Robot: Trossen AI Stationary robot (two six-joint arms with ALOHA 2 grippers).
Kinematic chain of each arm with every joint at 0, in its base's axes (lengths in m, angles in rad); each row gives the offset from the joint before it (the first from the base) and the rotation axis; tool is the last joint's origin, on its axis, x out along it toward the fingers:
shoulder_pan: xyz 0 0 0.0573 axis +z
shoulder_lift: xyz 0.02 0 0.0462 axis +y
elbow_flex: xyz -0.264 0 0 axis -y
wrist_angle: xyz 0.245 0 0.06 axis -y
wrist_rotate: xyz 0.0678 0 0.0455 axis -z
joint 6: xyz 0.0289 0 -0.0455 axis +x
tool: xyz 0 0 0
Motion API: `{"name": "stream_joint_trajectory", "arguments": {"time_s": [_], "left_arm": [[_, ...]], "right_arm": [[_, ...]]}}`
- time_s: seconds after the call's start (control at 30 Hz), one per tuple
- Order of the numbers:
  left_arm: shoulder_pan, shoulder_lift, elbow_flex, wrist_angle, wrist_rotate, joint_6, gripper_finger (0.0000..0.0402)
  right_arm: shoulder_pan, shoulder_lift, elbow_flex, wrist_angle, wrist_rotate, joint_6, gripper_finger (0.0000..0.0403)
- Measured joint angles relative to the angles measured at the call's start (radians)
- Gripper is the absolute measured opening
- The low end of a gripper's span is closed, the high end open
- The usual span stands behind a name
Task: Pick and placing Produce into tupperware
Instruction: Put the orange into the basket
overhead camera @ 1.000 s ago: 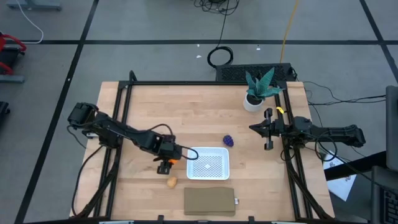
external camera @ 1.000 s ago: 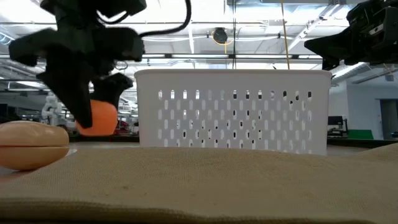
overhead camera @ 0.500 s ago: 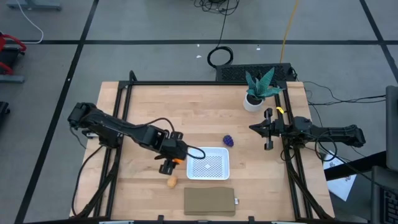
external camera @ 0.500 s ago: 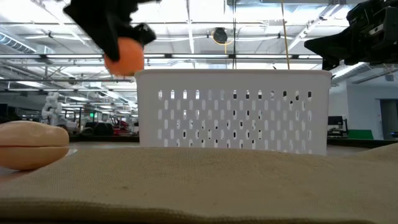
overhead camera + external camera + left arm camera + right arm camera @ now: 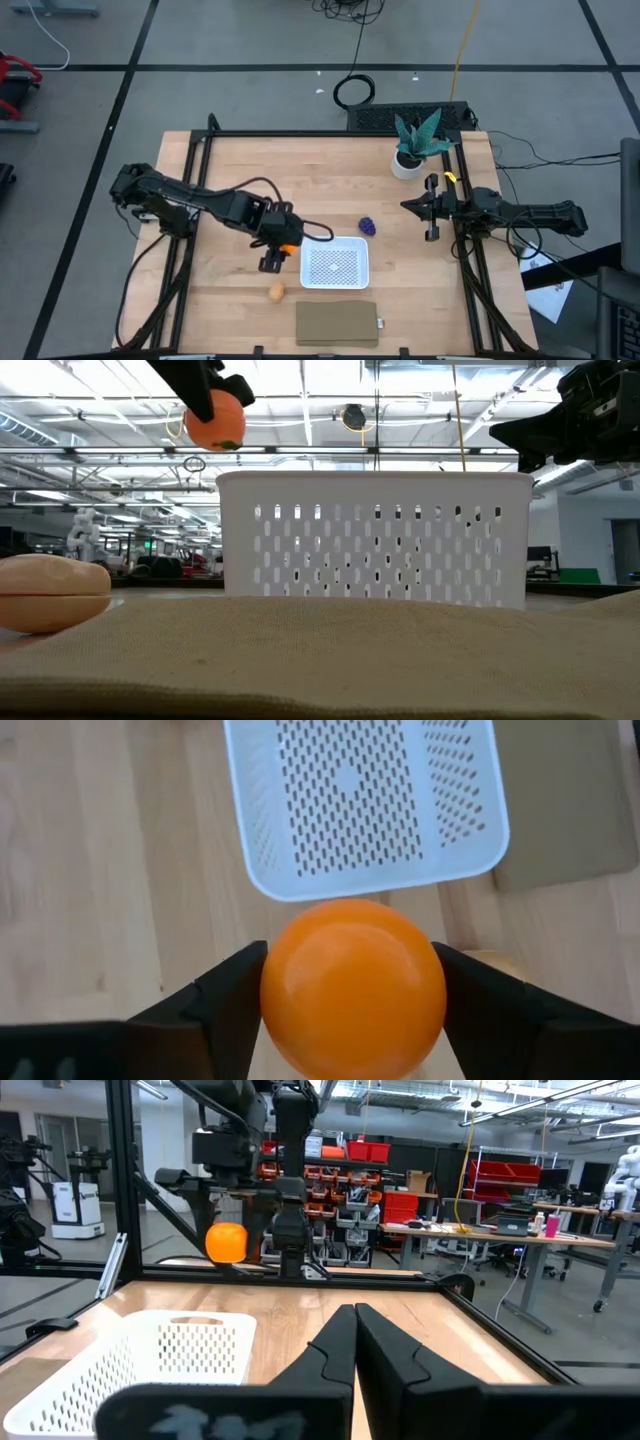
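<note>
My left gripper (image 5: 287, 249) is shut on the bright orange piece of produce (image 5: 352, 985), in the air just left of the white tupperware (image 5: 335, 263) and above its rim (image 5: 375, 477). The tan-brown piece (image 5: 276, 291) lies on the table near the tupperware's near left corner. The dark purple piece (image 5: 368, 227) lies by its far right corner. My right gripper (image 5: 408, 206) waits shut at the table's right side, holding nothing. My left gripper pinches the orange piece by two opposite sides (image 5: 272, 990), one finger (image 5: 225, 1005) on each side. The fingers come from above, slanting steeply down. The piece (image 5: 215, 422) hangs clear of the table, higher than the tupperware's rim.
A flat brown pad (image 5: 337, 323) lies at the near edge, just in front of the tupperware. A green potted plant (image 5: 415, 140) stands at the far right. Bare wood lies to the left and far side of the tupperware.
My left gripper has risen with the orange piece, from table height beside the tupperware's wall to above its rim. It has also drifted a little toward the tupperware. Its hold stays the same.
</note>
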Motion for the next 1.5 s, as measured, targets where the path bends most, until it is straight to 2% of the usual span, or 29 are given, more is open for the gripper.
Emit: {"name": "stream_joint_trajectory", "arguments": {"time_s": [0.13,0.33,0.73,0.93,1.3,1.5], "left_arm": [[0.01,0.0,0.0,0.008,0.0,-0.047,0.0265],[0.012,0.0,0.0,0.029,0.0,-0.082,0.0247],[0.031,0.032,0.04,0.102,0.05,-0.028,0.0263],[0.051,0.097,0.129,0.079,0.055,0.008,0.0249],[0.073,0.269,0.341,0.013,0.087,0.104,0.026],[0.073,0.318,0.385,-0.013,0.088,0.131,0.025]], "right_arm": [[0.0,0.0,0.0,0.0,0.0,0.0,0.0],[0.0,0.0,0.0,0.0,0.0,0.001,0.0],[0.0,0.0,0.0,0.0,0.0,0.001,0.0],[0.0,0.0,0.0,0.0,0.0,0.001,0.0],[0.0,0.001,0.0,0.001,0.0,0.001,0.0],[0.0,0.001,0.0,0.0,0.0,0.001,0.0]]}}
